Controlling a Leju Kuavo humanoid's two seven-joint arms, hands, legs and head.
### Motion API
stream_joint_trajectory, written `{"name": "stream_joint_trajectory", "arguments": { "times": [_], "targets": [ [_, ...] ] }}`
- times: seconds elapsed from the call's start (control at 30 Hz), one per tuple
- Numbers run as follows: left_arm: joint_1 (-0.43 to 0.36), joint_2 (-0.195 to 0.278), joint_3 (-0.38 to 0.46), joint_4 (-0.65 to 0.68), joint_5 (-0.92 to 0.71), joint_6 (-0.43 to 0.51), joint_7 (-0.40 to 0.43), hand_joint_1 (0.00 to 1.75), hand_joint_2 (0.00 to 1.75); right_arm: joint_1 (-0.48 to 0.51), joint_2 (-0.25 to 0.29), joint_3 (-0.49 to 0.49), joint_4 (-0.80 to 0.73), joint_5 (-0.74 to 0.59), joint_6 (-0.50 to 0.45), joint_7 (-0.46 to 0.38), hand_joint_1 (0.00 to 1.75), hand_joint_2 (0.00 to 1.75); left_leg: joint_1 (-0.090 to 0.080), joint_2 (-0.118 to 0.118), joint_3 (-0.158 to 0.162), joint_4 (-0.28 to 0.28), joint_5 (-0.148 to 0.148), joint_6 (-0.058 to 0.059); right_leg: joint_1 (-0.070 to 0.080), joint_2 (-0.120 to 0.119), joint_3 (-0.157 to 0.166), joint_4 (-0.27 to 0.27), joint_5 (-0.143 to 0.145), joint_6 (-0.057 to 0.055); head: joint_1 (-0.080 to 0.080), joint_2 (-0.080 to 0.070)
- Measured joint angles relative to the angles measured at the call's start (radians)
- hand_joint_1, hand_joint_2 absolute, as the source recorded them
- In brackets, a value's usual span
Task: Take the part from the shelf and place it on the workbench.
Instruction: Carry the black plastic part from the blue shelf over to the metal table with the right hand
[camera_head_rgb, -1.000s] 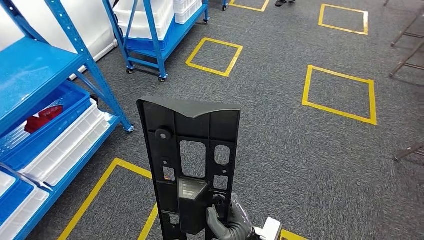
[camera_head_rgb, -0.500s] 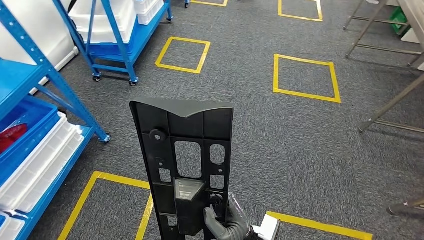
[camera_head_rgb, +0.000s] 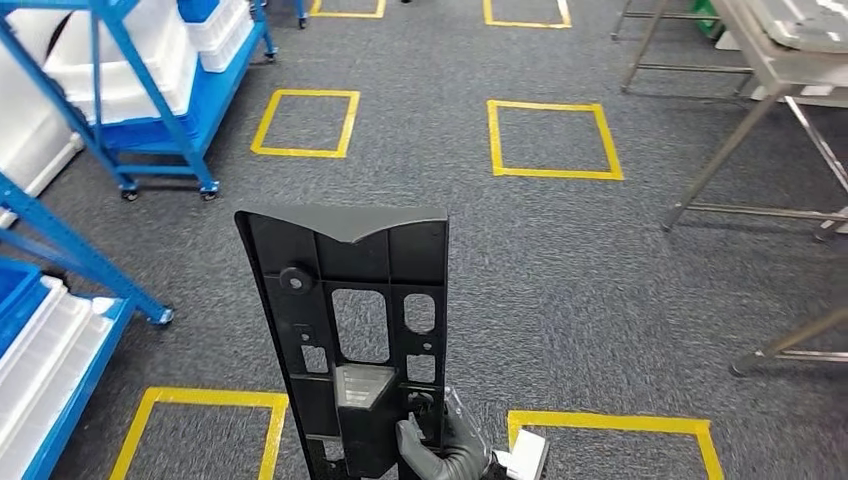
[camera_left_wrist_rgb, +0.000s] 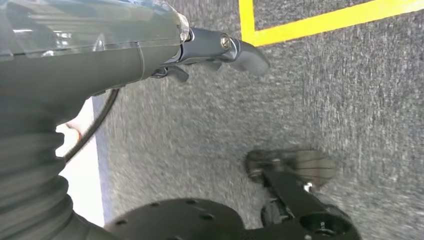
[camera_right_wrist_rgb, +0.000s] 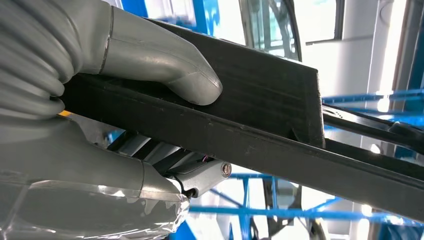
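Right now, head view first: our right hand (camera_head_rgb: 440, 450) grips the part (camera_head_rgb: 345, 330), a tall black plastic panel, at its low end, down at 6 o'clock of the frame. The panel stands nearly upright, tilted slightly toward 11 o'clock, with most of its length above the grip. That is our main risk: a long lever over a low hold, so walking sway could pivot it in the fingers or tip it out. The workbench (camera_head_rgb: 775, 60) sits at 2 o'clock, well apart from us, metal legs splayed. We judge the carry is mid-way, with placing not yet begun. The blue shelf (camera_head_rgb: 70, 240) at 9 o'clock and the wheeled cart (camera_head_rgb: 150, 110) at 11 o'clock are near enough that a wide turn could clip the panel's top edge. The bench legs are a second snag point on approach.

Left wrist view: our left hand (camera_left_wrist_rgb: 215, 50) hangs over grey carpet (camera_left_wrist_rgb: 325, 100), holds nothing, fingers loosely apart as far as the blur lets us tell. It gives no support to the part, so any slip is uncaught.

Right wrist view: the thumb (camera_right_wrist_rgb: 165, 65) presses flat on the panel's rib, other fingers underneath. We see a pinch across a thin edge rather than a wrap, so twist resistance looks low.
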Motion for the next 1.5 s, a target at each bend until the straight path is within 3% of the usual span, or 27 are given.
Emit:
{"name": "stream_joint_trajectory", "arguments": {
  "times": [0.03, 0.1, 0.17, 0.23, 0.3, 0.37, 0.4, 0.43, 0.47, 0.53, 0.6, 0.67, 0.73, 0.77, 0.83, 0.9, 0.93, 0.97, 1.03, 1.1, 1.17, 1.2, 1.27, 1.33, 1.4, 1.43, 1.5],
  "targets": [
    [0.003, 0.001, 0.000, 0.000, 0.000, 0.000, 0.001, 0.00, 1.75, -0.001, 0.001, 0.001, 0.001, 0.000, 0.000, 0.000, 1.71, 1.75, 0.003, -0.024, 0.021, -0.049, 0.017, 0.003, -0.001, 0.013, -0.006, 0.008, -0.003, 0.006, 0.000, 0.000],
    [0.007, 0.002, 0.001, 0.000, 0.000, 0.000, 0.001, 0.00, 1.75, -0.003, 0.003, 0.003, 0.002, 0.001, 0.001, -0.001, 1.71, 1.75, 0.002, -0.050, 0.031, -0.076, 0.014, 0.013, -0.003, 0.033, -0.020, 0.017, -0.003, 0.019, 0.000, 0.000],
    [0.006, 0.002, 0.001, 0.000, 0.000, 0.001, 0.002, 0.00, 1.75, -0.003, 0.003, 0.004, 0.004, 0.001, 0.004, -0.004, 1.71, 1.75, 0.000, -0.031, 0.030, -0.081, 0.019, 0.028, -0.006, 0.042, -0.028, 0.017, 0.001, 0.031, 0.000, 0.000],
    [0.004, 0.002, 0.001, 0.000, 0.000, 0.003, 0.004, 0.00, 1.75, -0.006, 0.002, 0.005, 0.008, -0.001, 0.011, -0.013, 1.71, 1.75, 0.001, -0.007, 0.032, -0.089, 0.024, 0.041, -0.004, -0.004, -0.044, 0.046, -0.017, 0.040, 0.000, 0.000],
    [0.007, 0.002, 0.001, 0.000, 0.000, 0.007, 0.011, 0.00, 1.75, -0.012, 0.002, 0.005, 0.013, -0.005, 0.018, -0.024, 1.71, 1.75, -0.002, 0.020, 0.033, -0.091, 0.025, 0.048, -0.003, -0.061, -0.093, 0.146, -0.071, 0.045, 0.000, 0.000],
    [0.011, 0.002, 0.001, 0.000, -0.002, 0.013, 0.022, 0.00, 1.75, -0.015, 0.001, 0.006, 0.021, -0.008, 0.019, -0.032, 1.71, 1.75, -0.006, 0.049, 0.034, -0.091, 0.021, 0.052, -0.006, -0.075, -0.155, 0.268, -0.117, 0.049, 0.000, 0.000],
    [0.012, 0.003, 0.001, 0.000, -0.003, 0.015, 0.025, 0.00, 1.75, -0.015, 0.000, 0.006, 0.025, -0.010, 0.020, -0.034, 1.71, 1.75, -0.008, 0.062, 0.035, -0.091, 0.020, 0.052, -0.006, -0.076, -0.167, 0.291, -0.117, 0.049, 0.000, 0.000],
    [0.012, 0.003, 0.001, 0.000, -0.003, 0.017, 0.028, 0.00, 1.75, -0.016, -0.001, 0.007, 0.029, -0.011, 0.020, -0.036, 1.71, 1.75, -0.009, 0.074, 0.036, -0.091, 0.017, 0.052, -0.006, -0.079, -0.159, 0.276, -0.099, 0.047, 0.000, 0.000],
    [0.011, 0.003, 0.001, 0.000, -0.003, 0.019, 0.029, 0.00, 1.75, -0.016, -0.002, 0.007, 0.032, -0.011, 0.020, -0.037, 1.71, 1.75, -0.011, 0.085, 0.040, -0.091, 0.015, 0.051, -0.005, -0.086, -0.130, 0.223, -0.067, 0.043, 0.000, 0.000],
    [0.010, 0.002, 0.001, 0.000, -0.001, 0.021, 0.028, 0.00, 1.75, -0.021, -0.003, 0.009, 0.038, -0.013, 0.021, -0.040, 1.71, 1.75, -0.014, 0.103, 0.048, -0.091, 0.008, 0.047, 0.007, -0.124, -0.056, 0.084, -0.015, 0.028, 0.000, 0.000],
    [0.010, 0.002, 0.002, 0.000, 0.000, 0.022, 0.026, 0.00, 1.75, -0.029, -0.003, 0.013, 0.042, -0.016, 0.022, -0.045, 1.71, 1.75, -0.017, 0.121, 0.053, -0.092, 0.002, 0.039, 0.021, -0.148, -0.023, 0.017, -0.005, 0.015, 0.000, 0.000],
    [0.009, 0.002, 0.003, 0.000, 0.000, 0.021, 0.023, 0.00, 1.75, -0.032, -0.004, 0.015, 0.047, -0.020, 0.020, -0.049, 1.71, 1.75, -0.018, 0.140, 0.059, -0.095, -0.003, 0.030, 0.022, -0.130, -0.021, 0.010, -0.006, 0.006, 0.000, 0.000],
    [0.006, 0.002, 0.003, 0.000, -0.003, 0.019, 0.021, 0.00, 1.75, -0.034, -0.004, 0.016, 0.050, -0.024, 0.016, -0.050, 1.71, 1.75, -0.015, 0.121, 0.060, -0.077, -0.020, 0.022, 0.016, -0.109, -0.009, -0.006, -0.001, -0.003, 0.000, 0.000],
    [0.005, 0.002, 0.003, 0.000, -0.004, 0.018, 0.023, 0.00, 1.75, -0.036, -0.003, 0.018, 0.051, -0.025, 0.015, -0.050, 1.71, 1.75, -0.014, 0.098, 0.046, -0.042, -0.042, 0.018, 0.011, -0.098, -0.002, -0.014, 0.002, -0.008, 0.000, 0.000],
    [0.006, 0.003, 0.003, 0.000, -0.009, 0.017, 0.028, 0.00, 1.75, -0.041, -0.003, 0.022, 0.055, -0.028, 0.010, -0.050, 1.71, 1.75, -0.011, 0.053, -0.014, 0.079, -0.098, 0.013, 0.009, -0.078, 0.002, -0.016, 0.002, -0.014, 0.000, 0.000],
    [0.008, 0.004, 0.003, 0.000, -0.018, 0.016, 0.030, 0.00, 1.75, -0.040, -0.003, 0.023, 0.058, -0.029, -0.002, -0.050, 1.71, 1.75, -0.010, 0.042, -0.070, 0.173, -0.118, 0.009, 0.009, -0.050, 0.002, -0.013, 0.000, -0.014, 0.000, 0.000],
    [0.009, 0.004, 0.002, 0.000, -0.024, 0.015, 0.028, 0.00, 1.75, -0.038, -0.003, 0.022, 0.058, -0.029, -0.009, -0.050, 1.71, 1.75, -0.009, 0.040, -0.075, 0.168, -0.098, 0.008, 0.007, -0.034, 0.003, -0.010, -0.002, -0.012, 0.000, 0.000],
    [0.009, 0.005, 0.001, 0.000, -0.029, 0.015, 0.025, 0.00, 1.75, -0.034, -0.003, 0.021, 0.056, -0.029, -0.016, -0.048, 1.71, 1.75, -0.007, 0.036, -0.063, 0.127, -0.062, 0.007, 0.006, -0.019, 0.004, -0.005, -0.005, -0.009, 0.000, 0.000],
    [0.009, 0.005, -0.001, 0.000, -0.035, 0.015, 0.017, 0.00, 1.75, -0.027, -0.003, 0.018, 0.048, -0.029, -0.024, -0.046, 1.71, 1.75, -0.001, -0.004, -0.014, -0.001, 0.007, 0.004, 0.002, 0.007, 0.002, 0.009, -0.015, 0.001, 0.000, 0.000],
    [0.006, 0.005, -0.002, 0.000, -0.037, 0.015, 0.013, 0.00, 1.75, -0.023, -0.003, 0.015, 0.039, -0.029, -0.026, -0.043, 1.71, 1.75, 0.002, -0.041, 0.013, -0.065, 0.024, 0.010, 0.000, 0.028, -0.007, 0.022, -0.020, 0.013, 0.000, 0.000],
    [0.001, 0.005, -0.003, 0.000, -0.041, 0.015, 0.011, 0.00, 1.75, -0.016, -0.003, 0.013, 0.030, -0.029, -0.032, -0.039, 1.71, 1.75, -0.001, -0.034, 0.016, -0.069, 0.020, 0.024, -0.003, 0.048, -0.015, 0.022, -0.018, 0.024, 0.000, 0.000],
    [-0.002, 0.004, -0.004, 0.000, -0.043, 0.014, 0.010, 0.00, 1.75, -0.012, -0.003, 0.011, 0.026, -0.028, -0.035, -0.036, 1.71, 1.75, -0.001, -0.023, 0.017, -0.071, 0.022, 0.030, -0.003, 0.044, -0.017, 0.025, -0.019, 0.029, 0.000, 0.000],
    [-0.007, 0.003, -0.006, 0.000, -0.047, 0.013, 0.014, 0.00, 1.75, -0.007, -0.003, 0.008, 0.016, -0.028, -0.039, -0.029, 1.71, 1.75, 0.001, 0.000, 0.019, -0.078, 0.025, 0.042, -0.001, 0.000, -0.038, 0.066, -0.043, 0.039, 0.000, 0.000],
    [-0.010, 0.002, -0.009, 0.000, -0.048, 0.013, 0.026, 0.00, 1.75, -0.008, -0.003, 0.005, 0.011, -0.027, -0.037, -0.023, 1.71, 1.75, -0.001, 0.027, 0.020, -0.079, 0.023, 0.050, -0.002, -0.056, -0.097, 0.182, -0.101, 0.047, 0.000, 0.000],
    [-0.010, 0.002, -0.010, 0.000, -0.048, 0.013, 0.038, 0.00, 1.75, -0.008, -0.003, 0.003, 0.011, -0.026, -0.034, -0.015, 1.71, 1.75, -0.004, 0.056, 0.021, -0.079, 0.019, 0.052, -0.006, -0.072, -0.157, 0.292, -0.135, 0.052, 0.000, 0.000],
    [-0.010, 0.002, -0.010, 0.000, -0.048, 0.013, 0.042, 0.00, 1.75, -0.008, -0.004, 0.002, 0.011, -0.026, -0.033, -0.012, 1.71, 1.75, -0.004, 0.069, 0.023, -0.079, 0.017, 0.052, -0.006, -0.075, -0.163, 0.300, -0.126, 0.052, 0.000, 0.000],
    [-0.010, 0.001, -0.010, 0.000, -0.049, 0.013, 0.050, 0.00, 1.75, -0.007, -0.004, -0.002, 0.012, -0.027, -0.028, -0.010, 1.71, 1.75, -0.006, 0.092, 0.032, -0.079, 0.010, 0.050, -0.003, -0.091, -0.112, 0.198, -0.060, 0.043, 0.000, 0.000]
  ]
}}
